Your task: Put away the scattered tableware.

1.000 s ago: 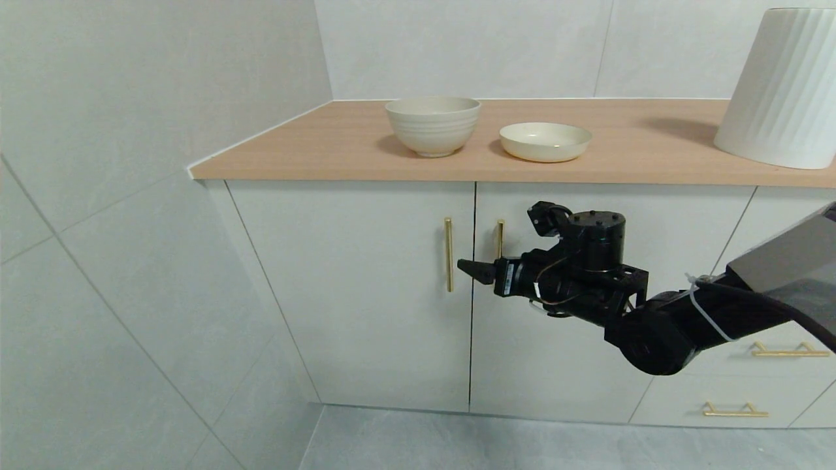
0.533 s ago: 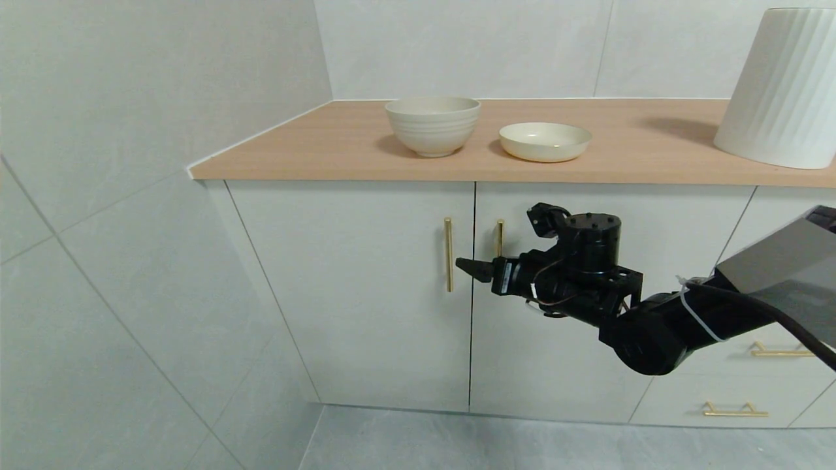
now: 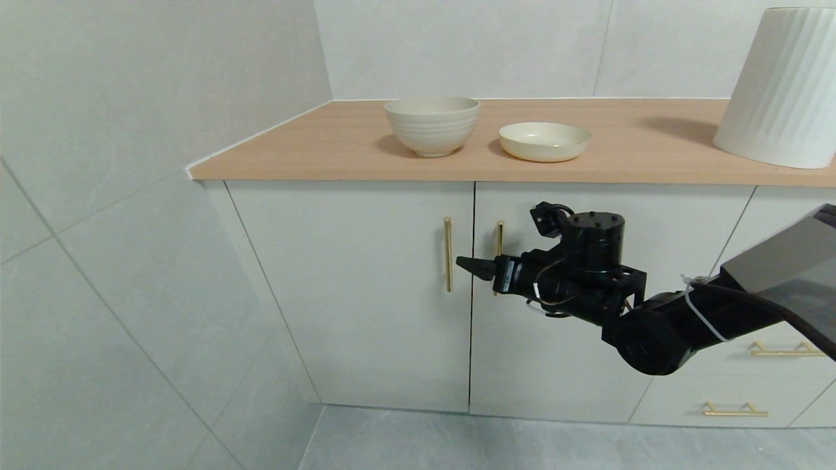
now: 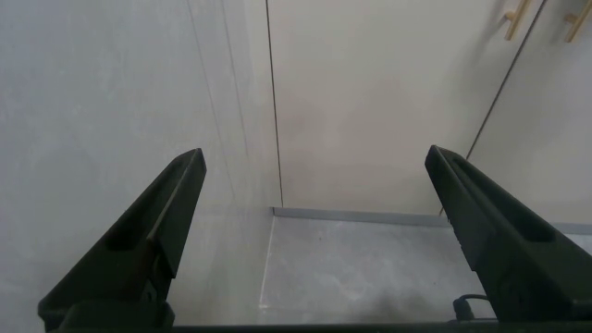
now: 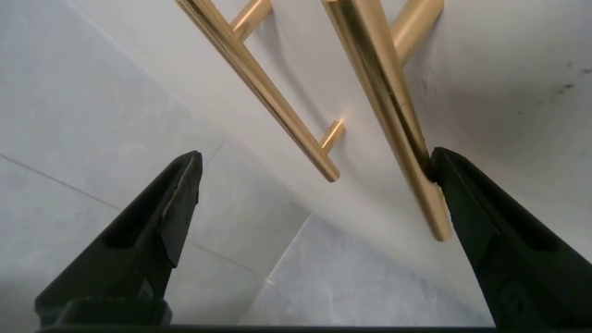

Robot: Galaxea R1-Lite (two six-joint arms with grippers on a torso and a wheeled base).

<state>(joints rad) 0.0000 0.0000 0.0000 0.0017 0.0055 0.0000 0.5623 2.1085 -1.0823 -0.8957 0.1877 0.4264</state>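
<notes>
the left gripper (image 4: 313,231) is held level, pointing forward at the cabinet (image 4: 370,102) from a distance, its fingers (image 4: 148,236) spread wide with nothing between them. on the wooden counter (image 3: 313,147) stand the task's things: a deep ribbed bowl (image 3: 432,125) to the left and a shallow cream dish (image 3: 545,141) near it on the right, not touching, both upright. below the counter the two doors are closed: the left door (image 3: 353,294) carries the left handle (image 3: 448,254) and the right door (image 3: 562,372) the right handle (image 3: 499,236), both gold and close to the seam. the right gripper (image 3: 471,266) is held level in front of that seam, between the two handles, its fingers (image 5: 486,231) spread apart and holding nothing. in the right wrist view one handle runs close along one finger, and whether they touch cannot be told. farther right a tall white ribbed object (image 3: 780,85) stands on the counter, well apart from the dish, and below it are drawers with gold pulls (image 3: 787,352).
</notes>
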